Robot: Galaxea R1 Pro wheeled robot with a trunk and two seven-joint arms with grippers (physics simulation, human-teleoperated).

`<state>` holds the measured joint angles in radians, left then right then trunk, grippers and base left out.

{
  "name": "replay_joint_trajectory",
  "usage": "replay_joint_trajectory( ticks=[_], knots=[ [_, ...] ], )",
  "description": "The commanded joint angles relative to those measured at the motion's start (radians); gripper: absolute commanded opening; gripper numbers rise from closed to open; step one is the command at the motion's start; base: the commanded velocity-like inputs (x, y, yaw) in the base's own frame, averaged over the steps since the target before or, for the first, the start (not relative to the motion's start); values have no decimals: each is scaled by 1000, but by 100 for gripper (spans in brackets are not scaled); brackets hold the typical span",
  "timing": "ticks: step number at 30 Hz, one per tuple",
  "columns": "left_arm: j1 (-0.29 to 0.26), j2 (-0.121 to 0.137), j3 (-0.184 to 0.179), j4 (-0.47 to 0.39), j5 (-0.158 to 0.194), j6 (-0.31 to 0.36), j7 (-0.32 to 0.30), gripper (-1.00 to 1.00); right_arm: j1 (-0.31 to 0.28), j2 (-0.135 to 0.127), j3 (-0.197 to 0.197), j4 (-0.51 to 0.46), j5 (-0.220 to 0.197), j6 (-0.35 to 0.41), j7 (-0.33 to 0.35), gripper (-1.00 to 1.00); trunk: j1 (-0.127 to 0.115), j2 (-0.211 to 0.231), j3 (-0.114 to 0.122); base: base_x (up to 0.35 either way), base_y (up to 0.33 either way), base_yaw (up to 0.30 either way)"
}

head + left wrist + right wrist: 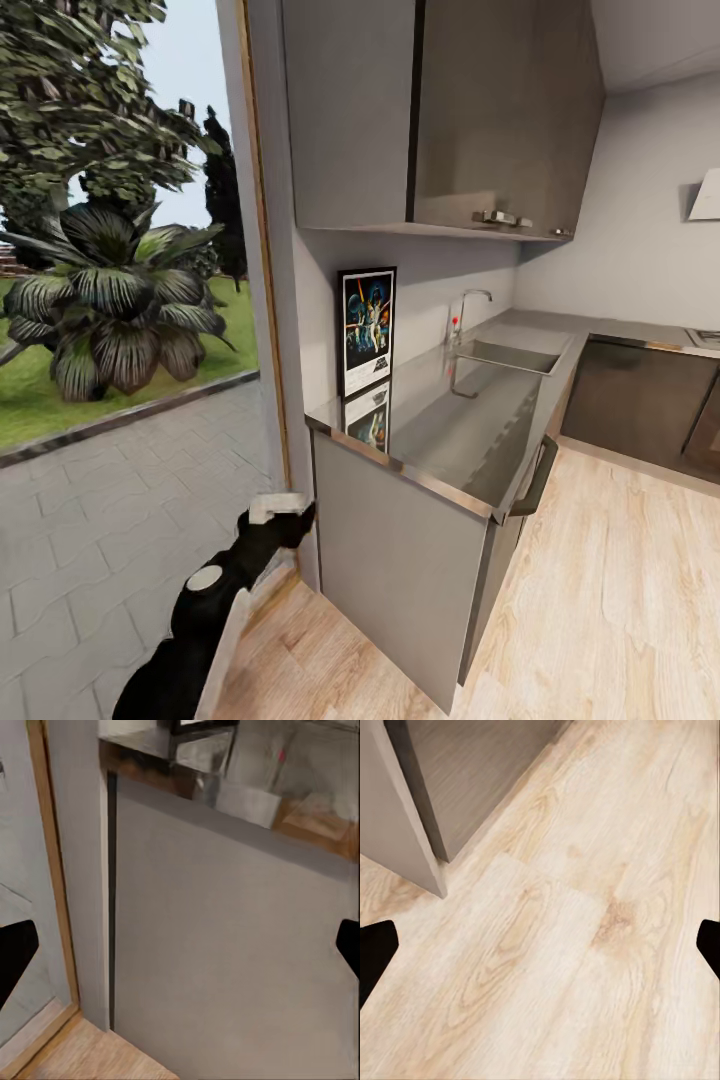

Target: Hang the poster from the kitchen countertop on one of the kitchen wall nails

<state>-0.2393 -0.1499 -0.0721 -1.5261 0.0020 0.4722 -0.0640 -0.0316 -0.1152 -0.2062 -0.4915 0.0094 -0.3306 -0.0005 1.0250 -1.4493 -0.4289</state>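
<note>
1. Against the wall at the near left end of the kitchen countertop [440,420], the poster [367,328] is standing upright, its lower edge on the glossy steel and its picture mirrored in the surface just in front of it.

2. Further along the same worktop, the sink [505,357] and the thin tap [466,312] are sitting well apart from the poster, toward the far corner.

3. Low beside the countertop's near end panel, the left gripper [180,945] is hanging with its dark fingertips [15,956] spread wide at the two sides of the left wrist view, holding nothing and facing the grey cabinet side [225,945].

4. Over the pale wooden floor [585,945], the right gripper [540,945] is likewise gaping wide and carrying nothing, with a cabinet corner [412,825] nearby.

5. The robot appears to be in the approach step: the poster is not yet grasped and neither arm is at worktop height.

6. The next move probably calls for raising the left arm above the countertop edge, reaching to the poster's frame and pinching it at one side edge without knocking it flat.

7. No wall nail is discernible on the light grey wall [640,230], so finding one is also remaining.
</note>
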Motion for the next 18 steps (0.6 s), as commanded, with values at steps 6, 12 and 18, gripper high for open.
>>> replay_joint_trajectory(
  ticks=[6,12,18],
  knots=[
    [-226,-18,0,-1,18,136,-77,100,4,4,-20,-42,1,-14,0,100,0,-1,-1,0,0,0],
    [-440,-21,0,50,173,233,-90,100,88,8,-25,-64,-1,-27,0,100,0,-1,-1,0,0,0],
    [-495,-22,-90,70,212,242,-91,100,106,11,-25,-52,2,-42,0,100,0,-1,0,0,0,-152]
  ],
)
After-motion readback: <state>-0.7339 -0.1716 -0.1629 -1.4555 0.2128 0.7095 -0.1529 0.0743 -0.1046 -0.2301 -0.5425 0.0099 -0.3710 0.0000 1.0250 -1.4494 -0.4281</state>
